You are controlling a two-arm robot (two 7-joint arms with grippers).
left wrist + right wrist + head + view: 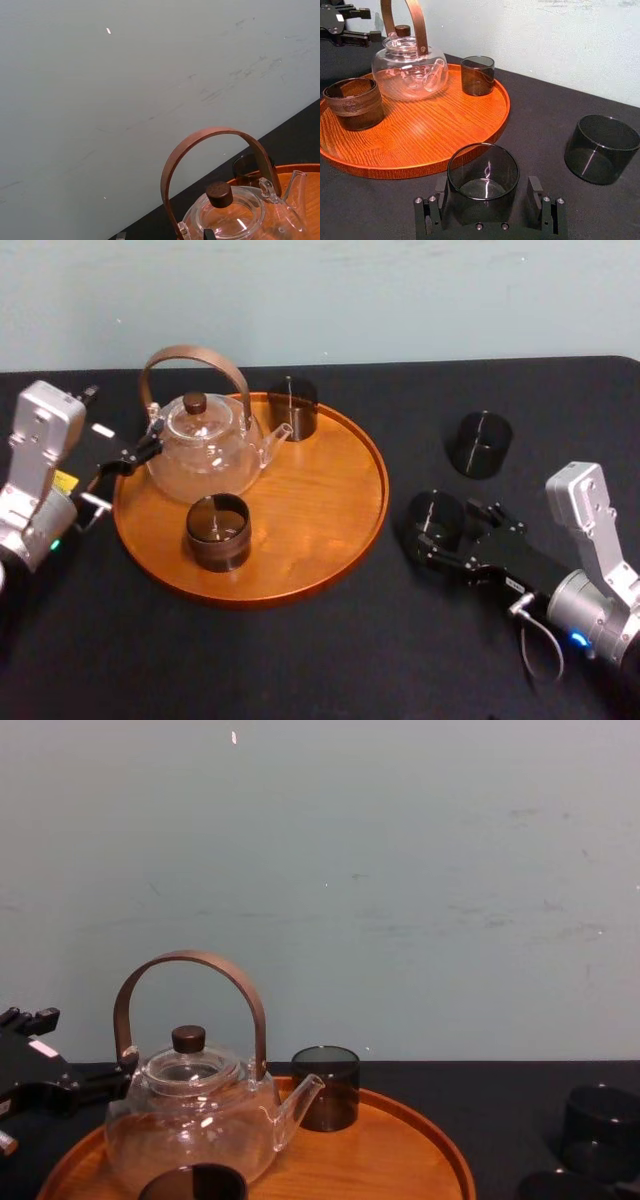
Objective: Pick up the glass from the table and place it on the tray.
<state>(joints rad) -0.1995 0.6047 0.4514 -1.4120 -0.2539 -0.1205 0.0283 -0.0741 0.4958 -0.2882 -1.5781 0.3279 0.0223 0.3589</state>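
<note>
Smoky glass (436,512) stands on the table (330,660) just right of the tray (365,455), between the spread fingers of my right gripper (485,197), so I judge the grasp step is in hand. Next I must close gently, lift over the low rim and go left; my left gripper (135,455) is parked at the tray's left edge.

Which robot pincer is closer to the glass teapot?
Left. The left pincer sits right beside the teapot, at the left edge of the tray. The right pincer is farther off, straddling a dark glass on the table.
</note>
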